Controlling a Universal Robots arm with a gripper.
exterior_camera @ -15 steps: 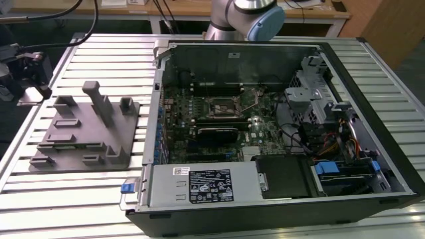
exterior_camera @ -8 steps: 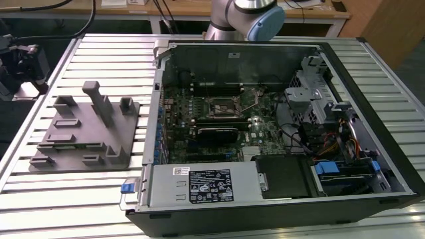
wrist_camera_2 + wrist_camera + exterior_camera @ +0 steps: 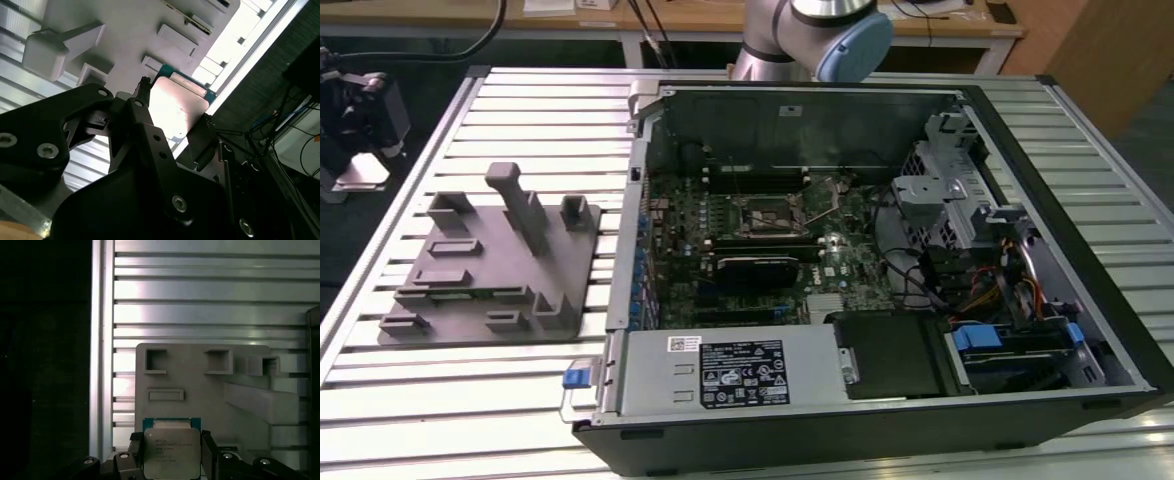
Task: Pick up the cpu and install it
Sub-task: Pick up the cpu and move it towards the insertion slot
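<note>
While the cpu [image 3: 171, 452] is clamped on two opposite sides by the black fingers [image 3: 136, 454] of the hand [image 3: 172, 455], its shiny silver-grey top is seen face-on in the first wrist view, with a thin green edge showing along one side. In the second wrist view the same chip [image 3: 175, 107] is seen at a slant, caught between the two fingertips and brightly lit. Just behind the chip a grey fixture block [image 3: 200, 375] is seen, into which several square and oblong pockets are cut and from which a thick tilted post is raised; whether the chip is touching the block cannot be told. The block is carried by a slatted metal tabletop [image 3: 200, 290]. In the exterior view the block [image 3: 480, 260] is found toward the exterior view's left, and an open computer case [image 3: 854, 425] is laid beside it on the exterior view's right. Inside the case a motherboard [image 3: 720, 290] is exposed, with a black square socket [image 3: 765, 212] near its middle. Beyond the case, part of the arm [image 3: 807, 35] is seen.
</note>
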